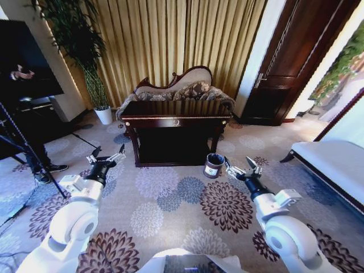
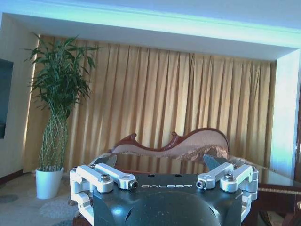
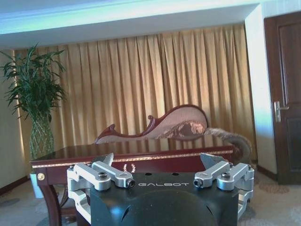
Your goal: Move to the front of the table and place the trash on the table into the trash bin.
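The dark glossy table (image 1: 176, 120) stands ahead in the middle of the room, some way off across the carpet; its gold-trimmed front edge (image 3: 178, 162) faces me. There is no trash in view on its dark top. A small round dark trash bin (image 1: 214, 165) with a white label sits on the floor by the table's front right leg. My left gripper (image 1: 108, 157) (image 2: 160, 162) is held out low at the left, open and holding nothing. My right gripper (image 1: 242, 167) (image 3: 157, 160) is open too, hanging just right of the bin and nearer to me.
A carved-back sofa (image 1: 182, 88) stands behind the table against gold curtains. A tall plant in a white pot (image 1: 103, 115) is at the back left, a dark door (image 1: 284, 74) at the back right. A white bench (image 1: 335, 162) lines the right; a tripod (image 1: 28, 153) stands left.
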Available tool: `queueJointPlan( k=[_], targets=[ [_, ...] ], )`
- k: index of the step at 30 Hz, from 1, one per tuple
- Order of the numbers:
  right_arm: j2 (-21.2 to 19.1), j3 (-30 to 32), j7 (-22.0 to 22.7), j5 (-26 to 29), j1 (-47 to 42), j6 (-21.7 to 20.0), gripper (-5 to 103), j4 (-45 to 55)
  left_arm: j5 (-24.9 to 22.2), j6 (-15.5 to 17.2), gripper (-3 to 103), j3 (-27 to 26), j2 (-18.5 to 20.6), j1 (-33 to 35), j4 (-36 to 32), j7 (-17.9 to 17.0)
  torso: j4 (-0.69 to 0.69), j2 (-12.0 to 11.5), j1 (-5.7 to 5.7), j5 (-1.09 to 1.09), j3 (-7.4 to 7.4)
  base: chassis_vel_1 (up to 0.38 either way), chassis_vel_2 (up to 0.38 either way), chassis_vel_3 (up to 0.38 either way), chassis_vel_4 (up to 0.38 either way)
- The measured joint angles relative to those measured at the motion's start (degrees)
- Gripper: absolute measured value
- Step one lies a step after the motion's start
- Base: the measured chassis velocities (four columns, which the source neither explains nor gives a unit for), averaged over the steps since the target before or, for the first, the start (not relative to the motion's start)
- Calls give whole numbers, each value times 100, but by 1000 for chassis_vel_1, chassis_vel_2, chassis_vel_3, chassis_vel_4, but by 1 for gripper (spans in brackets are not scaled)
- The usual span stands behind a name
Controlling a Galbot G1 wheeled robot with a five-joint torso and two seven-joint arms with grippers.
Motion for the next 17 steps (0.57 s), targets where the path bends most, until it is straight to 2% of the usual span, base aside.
queueJointPlan(
  k=[4, 17],
  targets=[
    [55, -44, -16, -213, 19, 107, 100, -73, 23, -33, 100, -15, -1, 33, -24, 0, 0, 0, 0, 0, 0, 0, 0, 0, 0],
    [79, -50, -11, -256, 17, 119, 100, -69, 70, 4, 100, -34, -6, 94, -64, -5, 0, 0, 0, 0, 0, 0, 0, 0, 0]
  ],
)
